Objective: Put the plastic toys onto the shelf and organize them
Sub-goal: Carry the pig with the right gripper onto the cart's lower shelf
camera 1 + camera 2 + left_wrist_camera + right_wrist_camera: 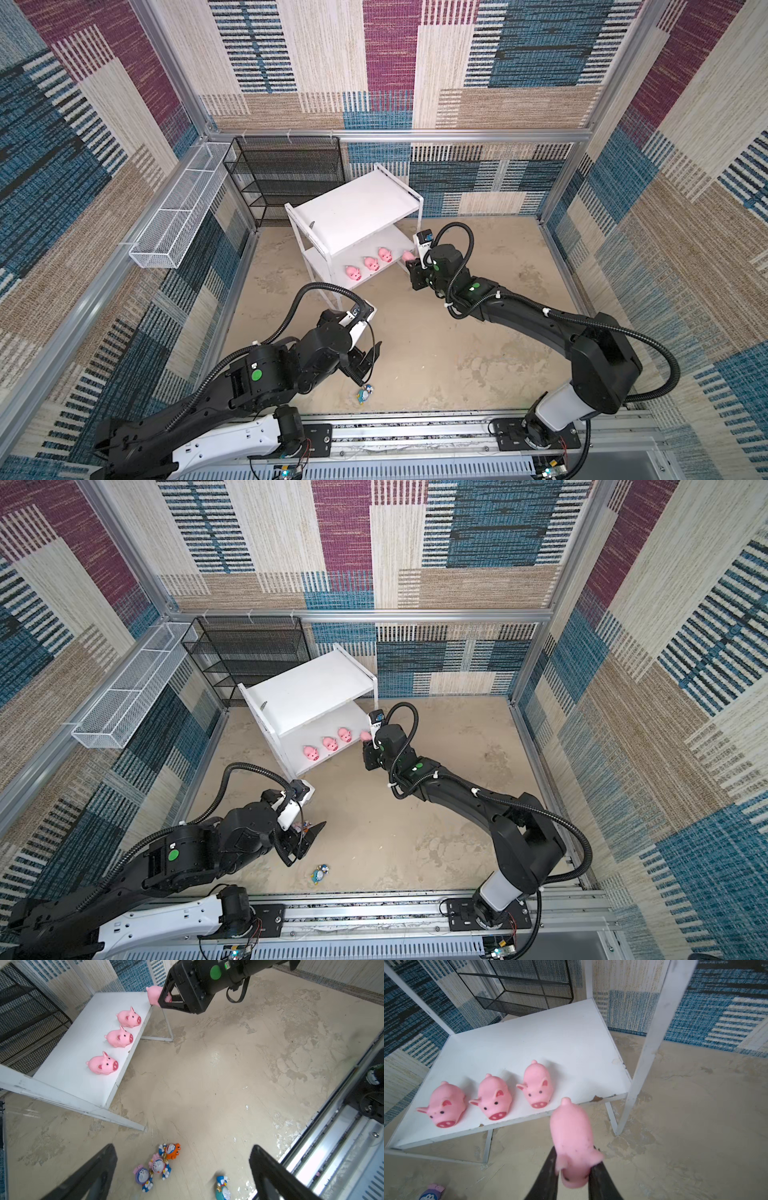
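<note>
Right wrist view: the right gripper [573,1164] pinches the fourth glossy pink plastic pig [571,1132] just off the lower board of the white two-tier metal shelf [529,1043], so the next move should carry it inward and release beside the three placed pigs [494,1097]; the left gripper [182,1157] hangs wide, empty.

I count 4 pink pigs [444,1105] [493,1099] [537,1086] [573,1140] and 4 cartoon figurines: 1 orange-hooded [172,1150], 1 pink-hooded [159,1165], 1 purple-hooded [142,1176], 1 blue [222,1188]. I also see 1 white shelf [357,203], 1 black mesh rack [286,166] and 1 white wire basket [174,216].
</note>
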### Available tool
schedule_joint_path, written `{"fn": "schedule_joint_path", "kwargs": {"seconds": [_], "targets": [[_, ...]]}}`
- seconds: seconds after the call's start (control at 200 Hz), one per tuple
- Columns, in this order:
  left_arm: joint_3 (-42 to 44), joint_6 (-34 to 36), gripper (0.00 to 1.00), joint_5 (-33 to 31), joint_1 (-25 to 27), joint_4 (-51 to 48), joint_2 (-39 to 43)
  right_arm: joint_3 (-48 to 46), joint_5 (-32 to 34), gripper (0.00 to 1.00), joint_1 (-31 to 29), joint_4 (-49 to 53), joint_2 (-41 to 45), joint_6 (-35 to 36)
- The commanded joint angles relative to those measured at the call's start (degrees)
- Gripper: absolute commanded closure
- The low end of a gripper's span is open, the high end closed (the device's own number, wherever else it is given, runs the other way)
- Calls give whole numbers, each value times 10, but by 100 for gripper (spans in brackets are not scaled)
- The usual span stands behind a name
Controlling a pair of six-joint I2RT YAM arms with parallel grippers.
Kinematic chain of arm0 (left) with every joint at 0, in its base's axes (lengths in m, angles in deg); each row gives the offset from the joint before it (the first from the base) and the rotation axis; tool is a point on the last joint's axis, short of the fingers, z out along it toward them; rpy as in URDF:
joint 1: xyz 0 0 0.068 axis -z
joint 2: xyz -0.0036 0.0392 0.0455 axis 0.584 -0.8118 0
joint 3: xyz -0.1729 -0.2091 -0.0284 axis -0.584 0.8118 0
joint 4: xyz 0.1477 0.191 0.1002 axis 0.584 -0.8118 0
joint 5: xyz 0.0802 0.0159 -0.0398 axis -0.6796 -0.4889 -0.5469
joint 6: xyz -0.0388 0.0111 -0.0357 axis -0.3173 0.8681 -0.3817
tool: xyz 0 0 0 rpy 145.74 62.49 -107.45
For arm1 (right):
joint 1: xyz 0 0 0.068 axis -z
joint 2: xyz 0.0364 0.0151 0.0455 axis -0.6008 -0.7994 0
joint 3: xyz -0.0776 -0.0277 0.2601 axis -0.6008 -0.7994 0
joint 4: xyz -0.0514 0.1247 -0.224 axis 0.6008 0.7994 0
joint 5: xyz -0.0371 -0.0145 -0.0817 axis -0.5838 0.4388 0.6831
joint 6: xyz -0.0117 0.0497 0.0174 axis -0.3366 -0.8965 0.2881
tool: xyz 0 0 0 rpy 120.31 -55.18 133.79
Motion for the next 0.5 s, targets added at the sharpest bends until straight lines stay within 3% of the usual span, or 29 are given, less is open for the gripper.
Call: {"fn": "schedule_joint_path", "kwargs": {"seconds": [0.0,0.195,0.496], "targets": [[0,47,1,28,-18,40,-3,24,14,75,3,5,-19,-15],[14,52,1,79,-54,62,1,74,24,75,5,22,-59,-29],[22,53,1,96,-68,61,6,117,38,74,5,37,-101,-40]]}}
